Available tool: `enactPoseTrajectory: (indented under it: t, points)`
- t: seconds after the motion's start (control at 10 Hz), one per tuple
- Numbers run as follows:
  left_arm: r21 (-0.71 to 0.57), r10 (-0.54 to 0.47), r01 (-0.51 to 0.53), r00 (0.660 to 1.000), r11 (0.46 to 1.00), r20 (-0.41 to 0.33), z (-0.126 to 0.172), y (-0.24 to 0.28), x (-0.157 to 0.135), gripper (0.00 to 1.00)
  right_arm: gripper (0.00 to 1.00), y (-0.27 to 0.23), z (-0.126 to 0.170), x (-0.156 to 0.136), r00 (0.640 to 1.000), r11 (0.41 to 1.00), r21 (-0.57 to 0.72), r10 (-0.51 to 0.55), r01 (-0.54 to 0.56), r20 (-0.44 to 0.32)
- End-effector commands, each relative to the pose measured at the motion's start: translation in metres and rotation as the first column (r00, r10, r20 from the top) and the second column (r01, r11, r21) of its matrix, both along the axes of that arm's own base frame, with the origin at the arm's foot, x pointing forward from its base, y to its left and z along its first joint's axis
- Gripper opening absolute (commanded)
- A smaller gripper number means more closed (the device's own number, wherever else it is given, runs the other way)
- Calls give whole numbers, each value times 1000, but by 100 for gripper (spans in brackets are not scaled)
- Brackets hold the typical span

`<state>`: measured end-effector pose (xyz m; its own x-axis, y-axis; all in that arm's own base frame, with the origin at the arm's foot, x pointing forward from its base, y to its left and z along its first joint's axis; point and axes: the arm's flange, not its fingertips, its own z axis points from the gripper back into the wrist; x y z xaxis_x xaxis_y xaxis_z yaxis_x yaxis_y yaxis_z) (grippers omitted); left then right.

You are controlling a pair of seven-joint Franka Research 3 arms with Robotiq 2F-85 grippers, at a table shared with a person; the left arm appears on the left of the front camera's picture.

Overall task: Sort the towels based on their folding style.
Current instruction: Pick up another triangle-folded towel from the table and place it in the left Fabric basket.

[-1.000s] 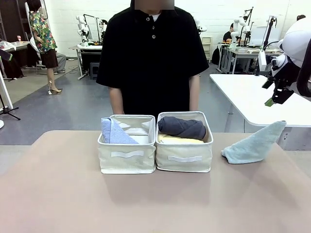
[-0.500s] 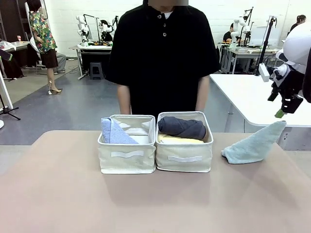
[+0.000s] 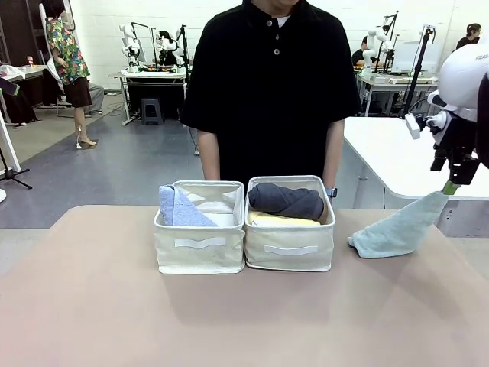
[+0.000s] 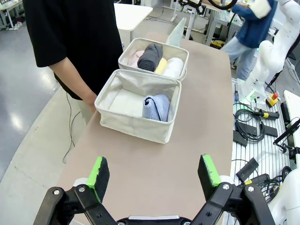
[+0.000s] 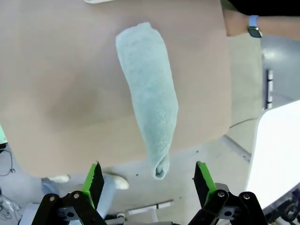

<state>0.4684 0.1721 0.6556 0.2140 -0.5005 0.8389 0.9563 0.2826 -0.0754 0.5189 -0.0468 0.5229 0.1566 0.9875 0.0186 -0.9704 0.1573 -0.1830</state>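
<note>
Pale teal towel [image 3: 397, 229] laid at right edge of table [image 3: 114, 306], narrow tip overhanging that edge. Right gripper [image 3: 451, 186] poised right over tip, claw released, fingers spread wide, nothing grasped. Left gripper [image 4: 154, 171] likewise released, poised over table's left end. Lavender-blue towel [image 3: 177, 208] seen in left basket [image 3: 200, 248]. Dark grey towel [image 3: 286, 200] stacked on yellow towel [image 3: 279, 219] in right basket [image 3: 290, 248]. Baskets set touching, toward far edge.

Four rolled towels [image 4: 151, 56], two cone towels [image 3: 397, 229], two baskets [image 3: 200, 256].
</note>
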Motion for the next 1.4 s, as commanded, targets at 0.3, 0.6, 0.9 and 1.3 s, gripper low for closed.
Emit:
enactPoseTrajectory:
  t: [0.3,0.6,0.9,1.3]
  points:
    - [0,5,-5,1000,1000,4,1,0,-1,98,100,9,-38,44,996,998,-67,16,-22,-86]
    - [0,5,-5,1000,1000,4,1,0,-1,98,100,7,-52,50,990,996,-90,4,-16,-139]
    - [0,5,-5,1000,1000,4,1,0,-1,98,100,3,-63,57,995,998,-60,12,-18,-100]
    - [0,5,-5,1000,1000,4,1,0,-1,98,100,1,-70,61,994,999,-16,46,-48,-98]
